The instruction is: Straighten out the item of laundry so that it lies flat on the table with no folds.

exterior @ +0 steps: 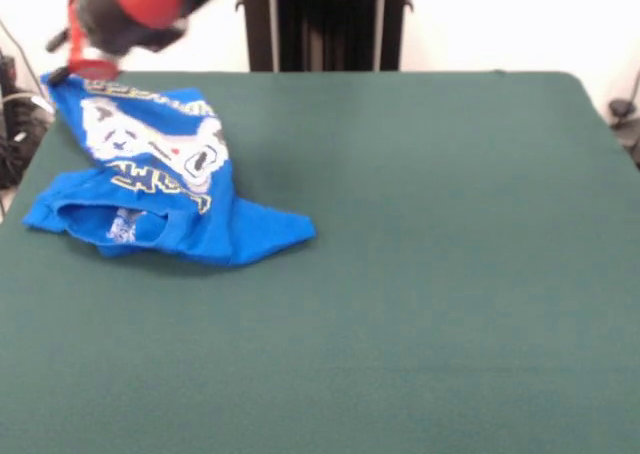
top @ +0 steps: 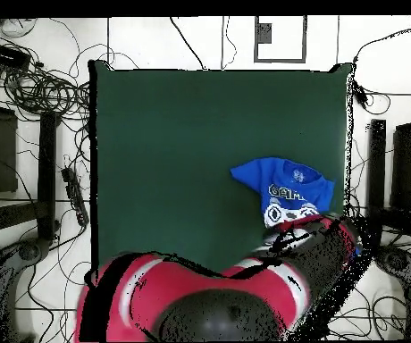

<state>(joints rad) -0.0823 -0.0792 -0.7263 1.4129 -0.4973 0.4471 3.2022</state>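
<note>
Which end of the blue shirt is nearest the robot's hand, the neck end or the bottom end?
The bottom end of the T-shirt. It rises to the gripper at the table edge, while the neck end lies flat, farther away.

In the front view the T-shirt (exterior: 160, 174) lies on the surface (exterior: 420, 274) toward ten o'clock from its middle, close to the left edge, with the rest of the surface spreading away at three to five o'clock. One sleeve points toward four o'clock and the neck opening sits at the shirt's seven o'clock. The hand (exterior: 85, 66) is at the shirt's eleven o'clock corner, by the surface's far left corner.
</note>
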